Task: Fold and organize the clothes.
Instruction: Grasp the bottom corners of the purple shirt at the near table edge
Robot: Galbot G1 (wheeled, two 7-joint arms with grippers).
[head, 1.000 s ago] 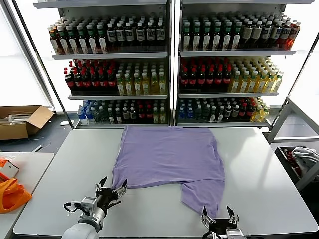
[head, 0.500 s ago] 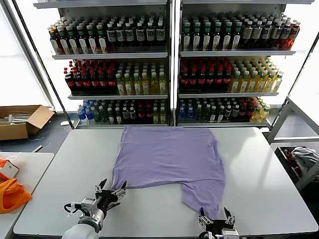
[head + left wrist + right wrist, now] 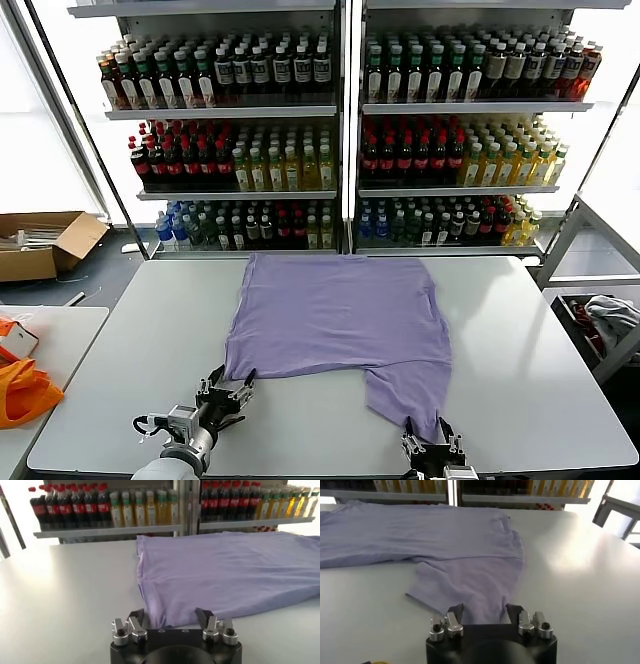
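Observation:
The clothes are one lavender T-shirt [image 3: 340, 310], lying folded in half and plain side up on the pale table [image 3: 520, 350]. My left gripper [image 3: 232, 383] sits low at the shirt's near left corner. In the left wrist view the shirt [image 3: 225, 575] has its edge lying between the jaws of that gripper [image 3: 170, 614], which stand apart. My right gripper [image 3: 424, 432] is at the near end of the shirt's lower right flap. In the right wrist view the cloth [image 3: 465, 540] runs between the jaws of the right gripper [image 3: 484, 607], which are also apart.
Shelves of bottled drinks [image 3: 340, 140] stand behind the table's far edge. An orange bag [image 3: 22, 390] lies on a side table to the left, beyond it a cardboard box [image 3: 45, 240]. A bin with cloth [image 3: 610, 320] is at the right.
Both grippers have sunk down onto the shirt's near edges, and their jaws have narrowed around the fabric. The shirt has not moved.

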